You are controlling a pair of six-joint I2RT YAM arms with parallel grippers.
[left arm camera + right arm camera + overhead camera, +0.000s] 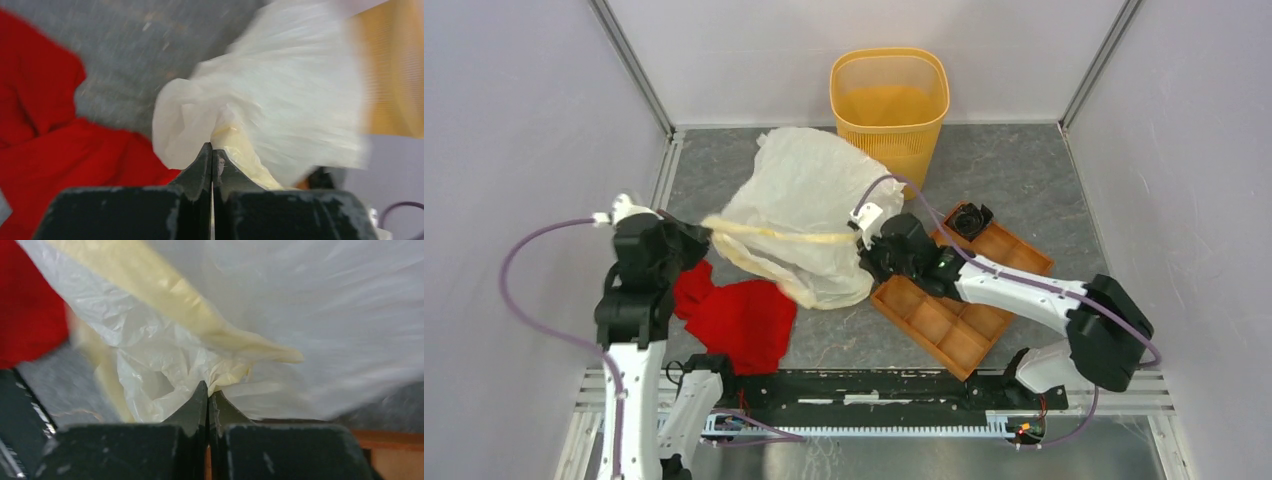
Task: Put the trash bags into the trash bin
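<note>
The cream-white trash bag (804, 205) hangs stretched between both grippers over the table's middle, its yellowish rim pulled taut in a line. My left gripper (701, 228) is shut on the bag's left rim; the left wrist view shows the film (280, 100) bunched at the closed tips (212, 147). My right gripper (871, 240) is shut on the right rim; the right wrist view shows the film (280, 305) pinched at the closed tips (207, 388). The orange-yellow trash bin (890, 108) stands upright at the back, just behind the bag, its inside bare.
A red cloth (736, 315) lies crumpled on the table under the left arm, also in the left wrist view (60, 145). An orange-brown compartment tray (964, 300) lies at the right under the right arm, with a black object (970, 219) in its far corner.
</note>
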